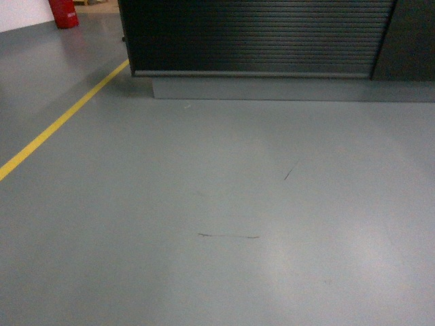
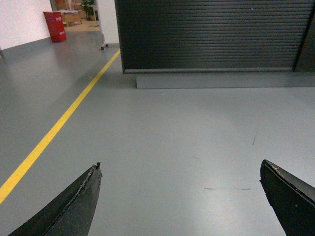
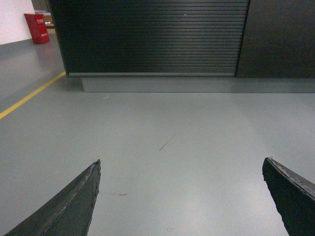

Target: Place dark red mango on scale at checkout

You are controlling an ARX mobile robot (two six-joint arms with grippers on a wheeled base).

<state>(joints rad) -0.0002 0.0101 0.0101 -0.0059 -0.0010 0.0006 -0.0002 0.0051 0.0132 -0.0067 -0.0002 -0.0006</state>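
A: What are the grippers doing?

B: In the left wrist view the left gripper (image 2: 181, 196) sits at the bottom edge, its two black tapered fingers (image 2: 74, 206) spread wide to the lower left and lower right corners. Nothing is between them but bare grey floor (image 2: 172, 137), and they touch nothing. The right gripper (image 3: 181, 196) looks the same in its own view: black fingers (image 3: 71, 206) far apart at the bottom corners, holding nothing.

A: And the mango, the scale?

B: Neither shows in any view. Of the task's things only the black checkout counter with its horizontally ribbed slatted front (image 1: 258, 34) is visible, across the top of the head view, standing on a plain grey base strip (image 1: 285, 88). It lies beyond both grippers, well apart from them, filling the upper part of each wrist view.

A: What lies between?

B: Smooth grey floor with a couple of thin dark scuff marks (image 1: 228, 236) near the lower middle of the head view. A yellow painted line (image 1: 61, 119) runs diagonally from the left edge up toward the counter's left corner.

A: Farther back?

B: A red container (image 1: 63, 12) stands at the upper left corner against a pale wall (image 1: 20, 13). What is in it, I cannot tell.
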